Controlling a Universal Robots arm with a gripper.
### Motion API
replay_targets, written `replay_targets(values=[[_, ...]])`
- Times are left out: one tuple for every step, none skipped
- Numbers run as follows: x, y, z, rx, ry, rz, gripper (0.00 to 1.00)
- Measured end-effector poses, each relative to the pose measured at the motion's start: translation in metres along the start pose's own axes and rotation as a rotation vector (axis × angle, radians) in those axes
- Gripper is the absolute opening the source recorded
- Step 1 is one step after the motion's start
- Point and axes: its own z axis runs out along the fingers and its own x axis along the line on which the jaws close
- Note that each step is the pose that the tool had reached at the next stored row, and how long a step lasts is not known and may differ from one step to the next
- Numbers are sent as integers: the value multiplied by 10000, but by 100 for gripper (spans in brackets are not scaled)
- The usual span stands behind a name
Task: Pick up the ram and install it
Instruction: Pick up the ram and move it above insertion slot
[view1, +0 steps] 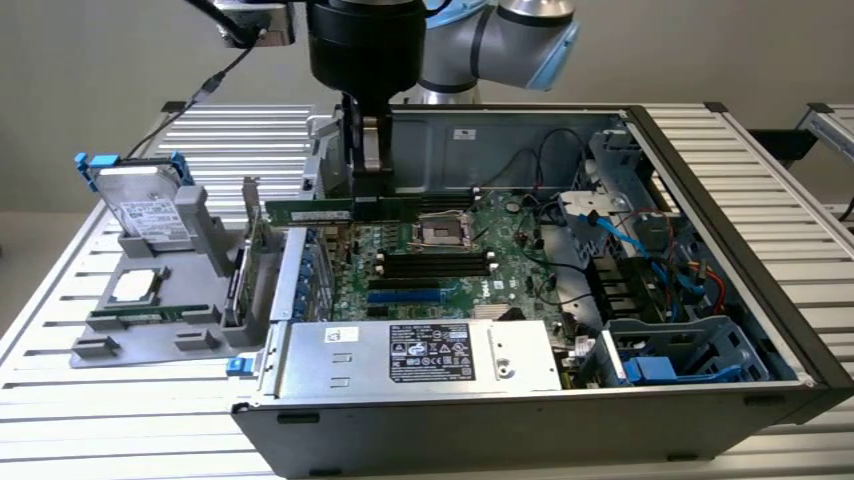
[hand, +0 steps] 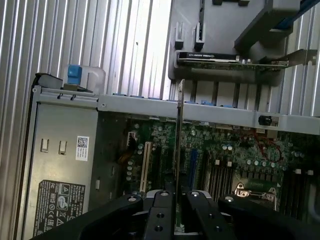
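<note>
I've got the gripper (view1: 370, 188) clamped on the ram (view1: 314, 211), held level over the motherboard's (view1: 518, 228) far side, toward the exterior view's left.

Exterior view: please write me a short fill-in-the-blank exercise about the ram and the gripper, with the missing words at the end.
1. The gripper is ____ on the ram.
2. The board of the ram is ____ in colour.
3. The ram is in the air over the open computer case, not yet in a ____ of the motherboard.

Missing words: shut; green; slot.
</note>
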Motion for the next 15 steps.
replay_targets(values=[[-4,-39,-4,-4,-3,0,14],[-10,-78,-7,-8,-5,0,14],[-16,-117,-10,-13,-6,0,14],[-24,-155,-13,-18,-7,-1,14],[-33,-191,-16,-23,-8,-1,14],[-46,-231,-17,-26,-9,-1,14],[-62,-271,-17,-31,-8,-1,14],[-78,-307,-14,-34,-9,-1,14],[-98,-346,-9,-35,-9,-1,14],[-122,-387,0,-35,-10,-2,14],[-148,-428,13,-36,-8,-2,14],[-178,-468,27,-37,-9,-2,14],[-210,-511,41,-37,-9,-1,14],[-237,-547,54,-36,-10,-1,14],[-267,-588,68,-36,-10,-1,14]])
